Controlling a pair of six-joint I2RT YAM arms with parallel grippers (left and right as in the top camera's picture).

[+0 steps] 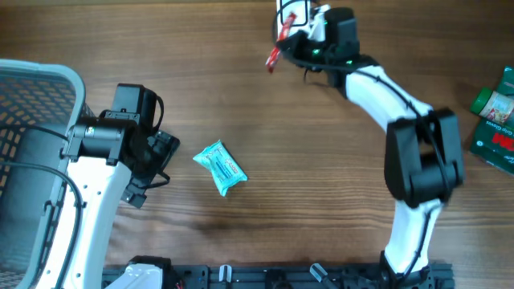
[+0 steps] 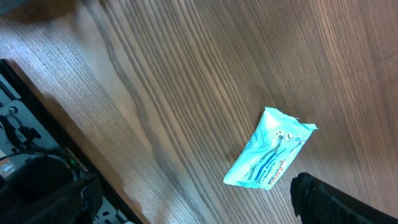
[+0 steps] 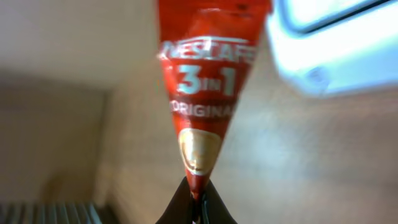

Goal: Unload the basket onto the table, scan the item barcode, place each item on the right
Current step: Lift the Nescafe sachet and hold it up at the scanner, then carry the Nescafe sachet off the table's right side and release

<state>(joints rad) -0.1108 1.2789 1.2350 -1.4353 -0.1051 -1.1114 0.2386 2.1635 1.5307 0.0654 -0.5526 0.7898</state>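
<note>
My right gripper [image 1: 291, 42] is at the far middle of the table, shut on the lower end of a red Nescafe 3-in-1 sachet [image 1: 273, 58]. In the right wrist view the sachet [image 3: 202, 81] rises from the pinched fingertips of the right gripper [image 3: 196, 202], and a white scanner body [image 3: 336, 43] is blurred at the upper right. From overhead the scanner [image 1: 291, 14] sits right beside the sachet at the table's far edge. My left gripper [image 1: 165, 156] stands open at the left, holding nothing, with one dark finger [image 2: 323, 199] near a teal wipes packet [image 2: 270, 152].
The teal packet [image 1: 219, 167] lies flat on the wood just right of the left gripper. A grey wire basket [image 1: 40, 80] fills the left edge. Green packages [image 1: 498, 120] lie at the right edge. A black rail [image 1: 281, 277] runs along the front.
</note>
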